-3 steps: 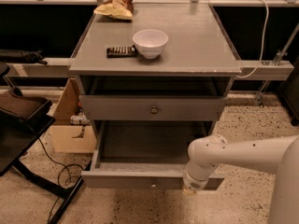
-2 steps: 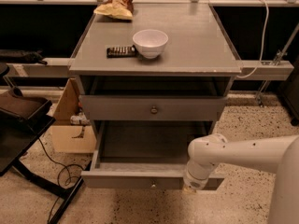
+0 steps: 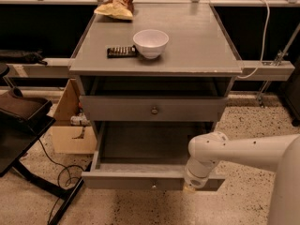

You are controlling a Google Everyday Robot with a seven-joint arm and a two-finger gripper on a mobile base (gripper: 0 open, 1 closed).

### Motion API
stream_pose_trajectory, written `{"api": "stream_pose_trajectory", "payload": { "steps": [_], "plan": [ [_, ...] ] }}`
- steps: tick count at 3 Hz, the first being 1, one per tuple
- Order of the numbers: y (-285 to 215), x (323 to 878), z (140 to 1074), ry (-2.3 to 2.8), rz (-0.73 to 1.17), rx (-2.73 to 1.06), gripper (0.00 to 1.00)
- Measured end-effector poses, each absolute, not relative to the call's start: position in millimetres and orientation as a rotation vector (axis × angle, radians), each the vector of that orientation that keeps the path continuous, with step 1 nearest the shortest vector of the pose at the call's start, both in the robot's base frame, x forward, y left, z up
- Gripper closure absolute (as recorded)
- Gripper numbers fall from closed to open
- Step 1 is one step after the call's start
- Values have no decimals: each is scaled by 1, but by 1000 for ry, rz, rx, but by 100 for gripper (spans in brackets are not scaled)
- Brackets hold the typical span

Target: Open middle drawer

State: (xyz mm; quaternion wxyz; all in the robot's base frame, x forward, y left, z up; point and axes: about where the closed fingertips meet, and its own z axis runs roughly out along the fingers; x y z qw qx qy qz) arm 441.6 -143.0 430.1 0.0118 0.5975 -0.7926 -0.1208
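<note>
The middle drawer (image 3: 136,178) is a grey wooden drawer with a low flat front and a small round metal knob (image 3: 153,185). It stands pulled well out, and its inside shows empty. The taller-fronted top drawer (image 3: 117,109) above it is shut. The lowest drawer is hidden under the pulled-out one. My white arm (image 3: 243,153) comes in from the right. My gripper (image 3: 192,186) points down at the right part of the middle drawer's front edge, right of the knob, and is mostly hidden by the wrist.
On the cabinet top (image 3: 197,36) are a white bowl (image 3: 150,42), a dark flat bar (image 3: 122,51) and a chip bag (image 3: 117,6). A cardboard box (image 3: 70,125) and cables (image 3: 56,172) lie left of the cabinet, by a black stand (image 3: 23,125). The floor is speckled.
</note>
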Motion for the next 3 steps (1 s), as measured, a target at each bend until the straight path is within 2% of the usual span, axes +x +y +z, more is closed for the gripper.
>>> {"api": "stream_pose_trajectory", "payload": {
  "steps": [3],
  "plan": [
    [-143,436,441,-2447,-413,1868,100]
  ]
}}
